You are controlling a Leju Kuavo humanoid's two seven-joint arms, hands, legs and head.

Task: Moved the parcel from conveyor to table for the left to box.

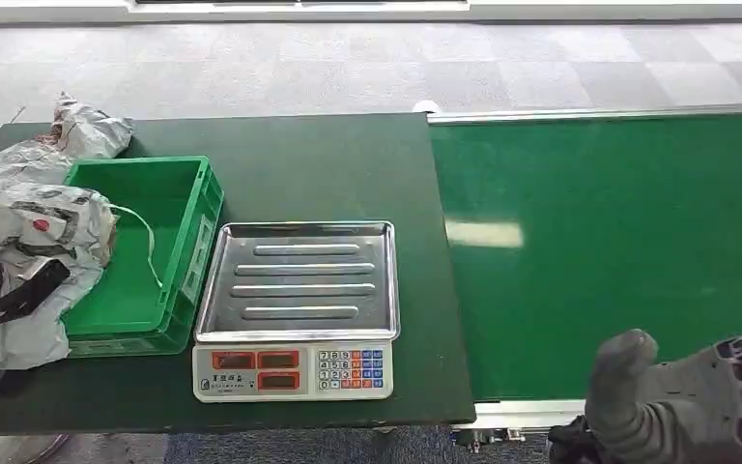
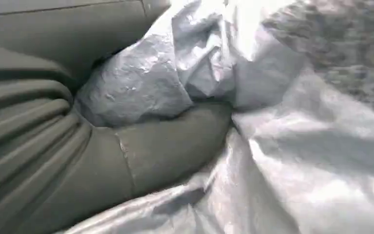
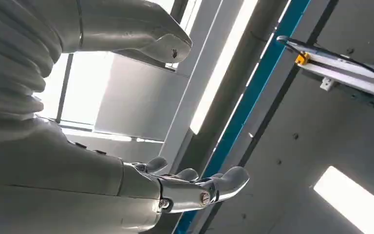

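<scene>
Grey crumpled parcel (image 1: 34,237) gripped in the left hand (image 2: 141,146) beside the green crate (image 1: 145,251); right hand (image 3: 195,187) open, fingers (image 3: 233,178) spread

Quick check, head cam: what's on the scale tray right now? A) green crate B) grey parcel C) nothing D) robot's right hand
C: the scale tray is bare metal; the grey parcel is in the left hand beside the green crate.
</scene>
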